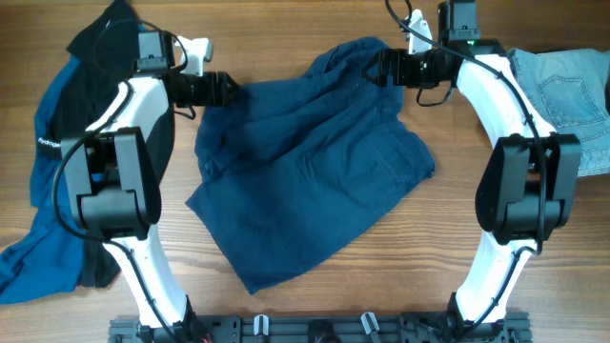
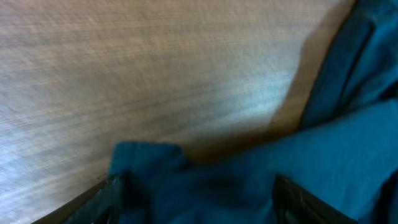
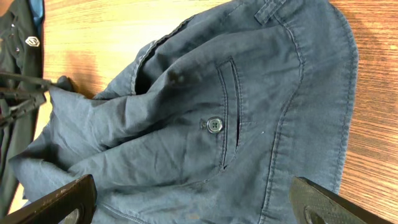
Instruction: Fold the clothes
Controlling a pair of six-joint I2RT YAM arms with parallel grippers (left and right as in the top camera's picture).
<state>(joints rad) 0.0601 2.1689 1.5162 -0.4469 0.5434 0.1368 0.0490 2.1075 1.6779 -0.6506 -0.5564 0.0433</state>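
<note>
The dark navy shorts (image 1: 315, 162) lie crumpled on the middle of the wooden table. My left gripper (image 1: 232, 92) is at their upper left edge. In the left wrist view its fingers (image 2: 196, 205) are spread wide with blue cloth (image 2: 336, 155) lying between them. My right gripper (image 1: 375, 65) is at the shorts' top edge. In the right wrist view its fingers (image 3: 193, 205) are wide apart over the shorts (image 3: 186, 124), near a buttoned welt pocket (image 3: 216, 125). Neither gripper pinches the cloth.
A black and royal-blue jacket (image 1: 57, 124) lies at the table's left side, partly under the left arm; it also shows in the right wrist view (image 3: 18, 37). Light-blue jeans (image 1: 572, 95) lie at the right back. Bare wood (image 1: 286, 38) shows behind the shorts.
</note>
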